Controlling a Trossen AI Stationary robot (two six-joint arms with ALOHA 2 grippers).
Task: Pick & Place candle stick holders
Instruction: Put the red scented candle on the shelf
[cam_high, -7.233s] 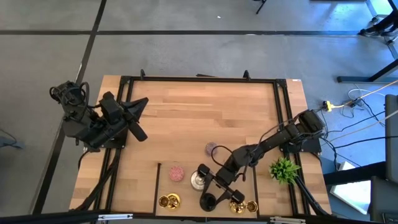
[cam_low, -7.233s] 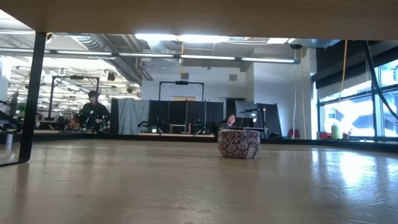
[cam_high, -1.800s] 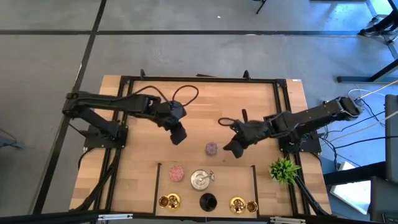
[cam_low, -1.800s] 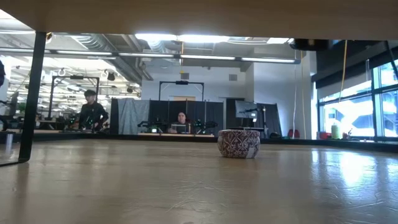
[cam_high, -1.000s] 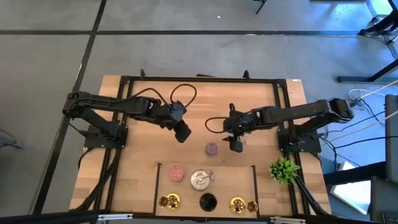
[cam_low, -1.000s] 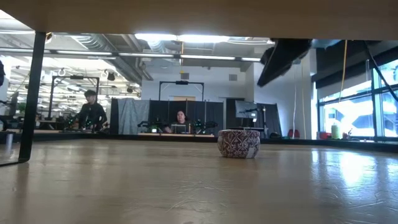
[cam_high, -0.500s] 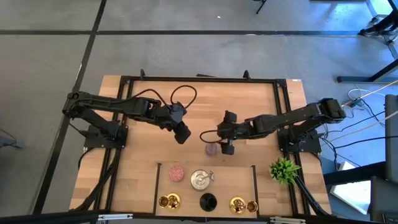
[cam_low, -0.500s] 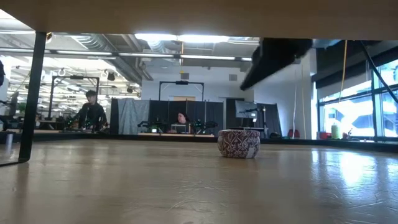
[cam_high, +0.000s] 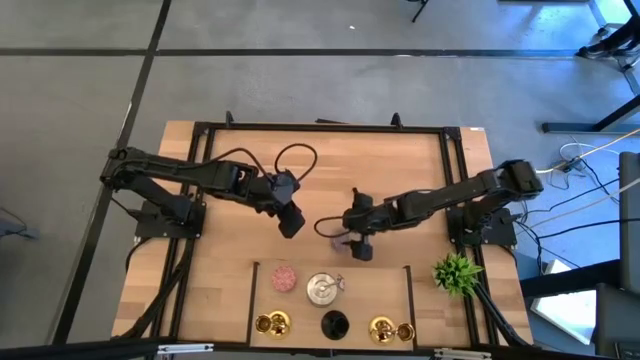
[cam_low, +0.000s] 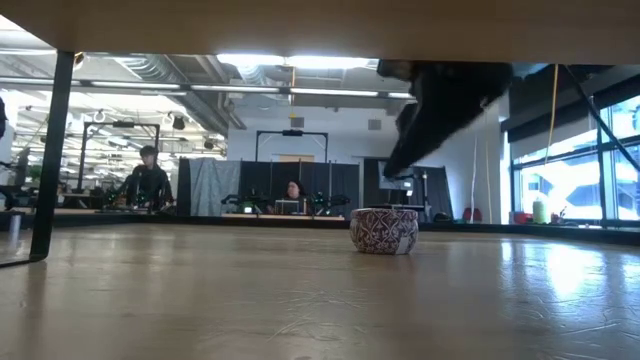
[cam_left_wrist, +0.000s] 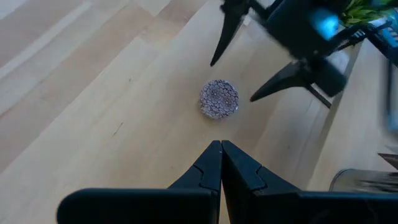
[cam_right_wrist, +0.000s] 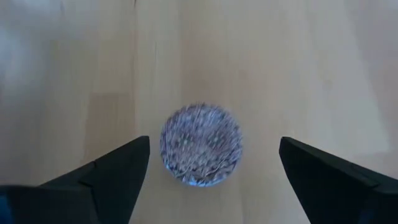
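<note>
Mauve holder (cam_right_wrist: 201, 144): small, round, glittery with a fine mottled pattern; sits on the table (cam_high: 400, 170) between the right gripper's spread fingers (cam_right_wrist: 118, 171), touching neither.
Right gripper (cam_high: 350, 240): dark, fingers released and wide apart, poised over the holder.
Left gripper (cam_left_wrist: 220, 163): dark fingers clenched together, tips pointing toward the holder, well apart from it.
Other holders: pink glittery round (cam_high: 285, 277), shiny silver round (cam_high: 322, 289), black (cam_high: 334, 324), small gold ones (cam_high: 272, 323) at the table's near edge, beyond the right fingers.
Table: pale wood planks, visible grain.
Writing: none readable.
</note>
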